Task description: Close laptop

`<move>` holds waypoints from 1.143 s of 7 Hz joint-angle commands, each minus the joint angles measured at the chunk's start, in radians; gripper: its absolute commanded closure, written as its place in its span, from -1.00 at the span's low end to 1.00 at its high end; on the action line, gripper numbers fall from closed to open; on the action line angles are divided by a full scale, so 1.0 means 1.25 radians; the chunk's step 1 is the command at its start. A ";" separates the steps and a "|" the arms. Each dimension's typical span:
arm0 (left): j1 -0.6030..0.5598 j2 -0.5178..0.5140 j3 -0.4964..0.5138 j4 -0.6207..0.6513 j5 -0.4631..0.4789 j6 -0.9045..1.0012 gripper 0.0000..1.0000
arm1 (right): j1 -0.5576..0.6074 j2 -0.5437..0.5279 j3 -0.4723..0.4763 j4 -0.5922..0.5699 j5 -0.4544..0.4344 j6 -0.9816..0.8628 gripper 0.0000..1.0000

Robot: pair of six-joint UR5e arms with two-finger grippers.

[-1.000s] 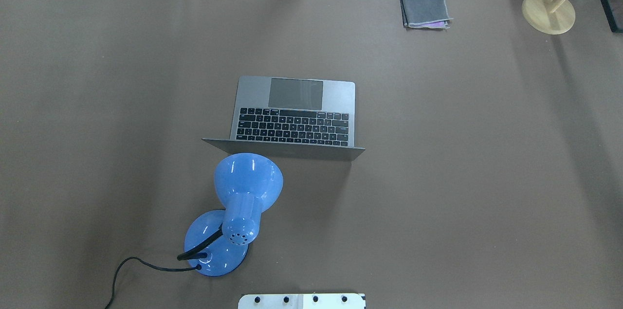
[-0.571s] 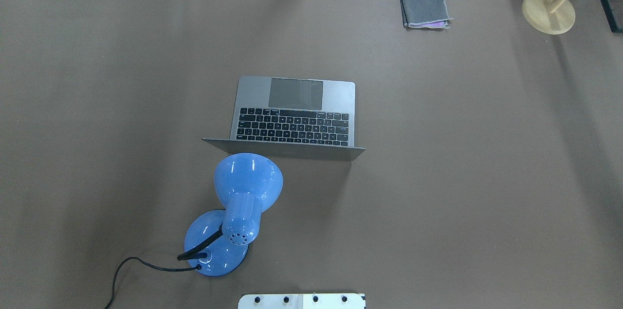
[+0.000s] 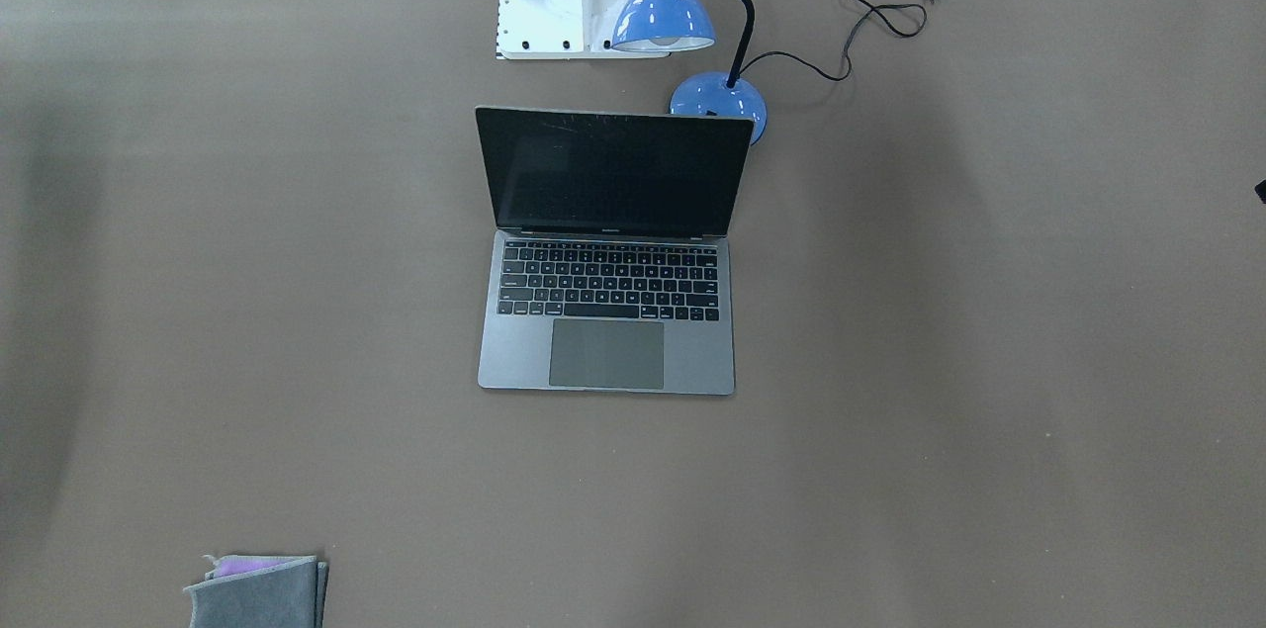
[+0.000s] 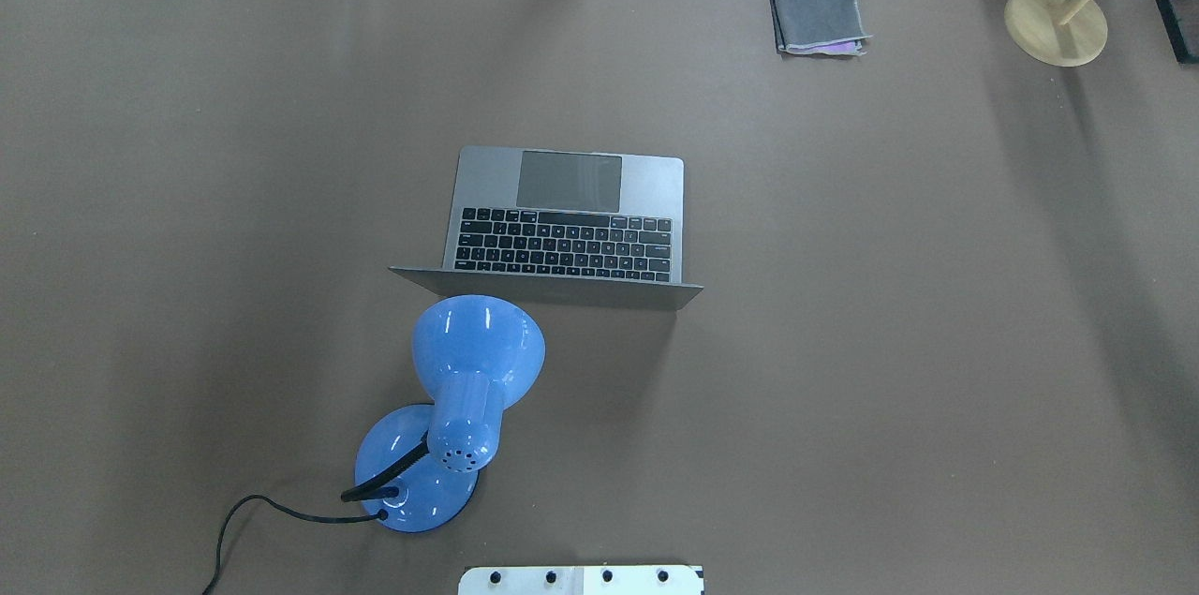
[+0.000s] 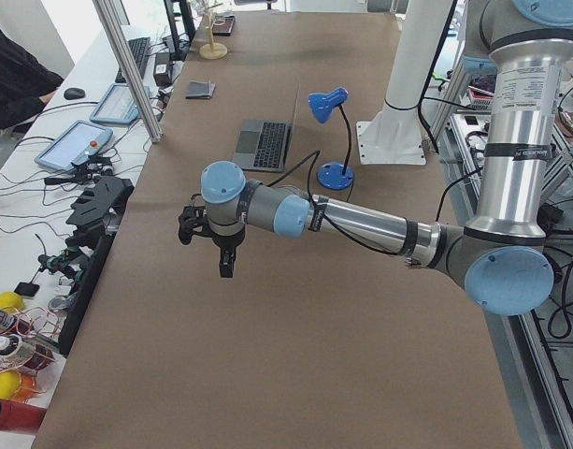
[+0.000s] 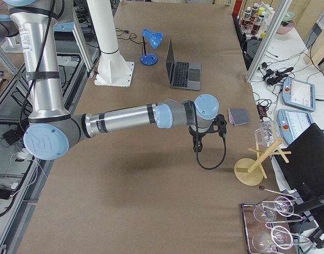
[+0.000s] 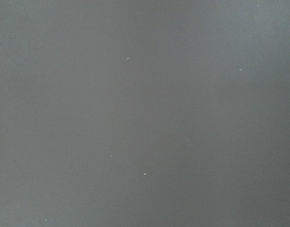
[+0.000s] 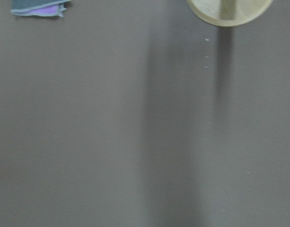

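laptop (image 4: 567, 218): seen open mid-table, lid upright
lamp (image 4: 478, 351): set just beside lid
left gripper (image 5: 226, 269): held over bare table, well apart from laptop; finger spread cannot be told
right gripper (image 6: 197, 147): same; cannot be told

Silver arms (image 5: 361, 223), blue joints (image 5: 222, 181), black left gripper (image 5: 225, 271)

Silver-and-blue left arm (image 5: 361, 220) stretches out nearly level, forearm long and straight, its black two-finger left gripper (image 5: 226, 269) pointing straight down. Silver-and-blue right arm (image 6: 125, 119) mirrors it, black right gripper (image 6: 197, 147) hanging downward too. Open or closed? Can't tell on either.
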 commanded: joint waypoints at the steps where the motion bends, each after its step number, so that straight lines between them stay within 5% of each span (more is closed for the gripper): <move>1: 0.097 -0.087 -0.002 -0.065 0.005 -0.202 -0.97 | -0.127 0.106 0.034 0.003 0.022 0.218 -1.00; 3: 0.256 -0.089 -0.006 -0.255 0.069 -0.511 -0.94 | -0.235 0.110 0.143 0.004 -0.003 0.399 -0.91; 6: 0.424 -0.080 -0.062 -0.278 0.127 -0.668 -0.75 | -0.472 0.085 0.315 0.003 -0.150 0.709 -0.52; 7: 0.449 -0.080 -0.085 -0.277 0.127 -0.694 -0.60 | -0.545 0.049 0.374 0.004 -0.182 0.764 -0.37; 8: 0.458 -0.079 -0.091 -0.277 0.125 -0.698 -0.02 | -0.588 0.021 0.416 0.003 -0.202 0.796 -0.03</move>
